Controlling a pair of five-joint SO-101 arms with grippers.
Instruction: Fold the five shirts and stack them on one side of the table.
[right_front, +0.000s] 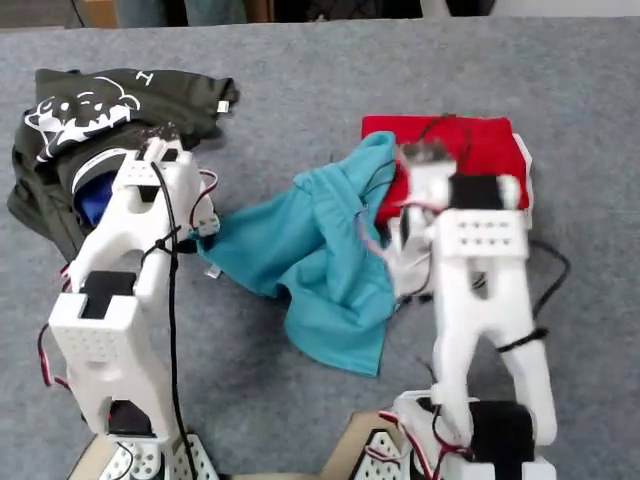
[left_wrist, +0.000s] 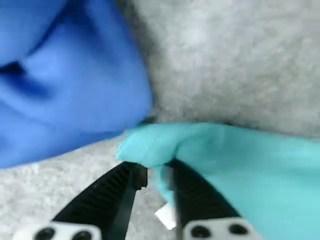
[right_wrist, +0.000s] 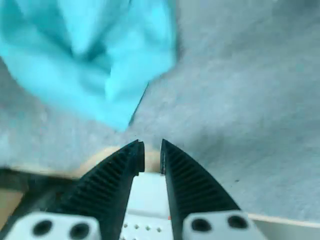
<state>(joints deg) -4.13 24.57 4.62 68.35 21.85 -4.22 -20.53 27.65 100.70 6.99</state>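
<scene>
Grey felt table (right_front: 300, 90) carries a crumpled teal shirt (right_front: 310, 260) at centre. At its 9 o'clock edge the left gripper (left_wrist: 157, 172) pinches the cloth. The right gripper (right_wrist: 150, 150) is nearly closed on nothing. A folded red shirt (right_front: 480, 140) lies at 2 o'clock; green shirt (right_front: 150, 100) and blue shirt (left_wrist: 65, 90) are heaped at 10 o'clock.

Crumpled shirt (right_front: 320, 265) lies mid-table (right_front: 300, 60). Shirt pile (right_front: 70, 130) sits far left and farther back, folded shirt (right_front: 480, 150) right and behind, touching it. Left gripper (left_wrist: 156, 172) is at the crumpled shirt's left corner, beside the pile.
</scene>
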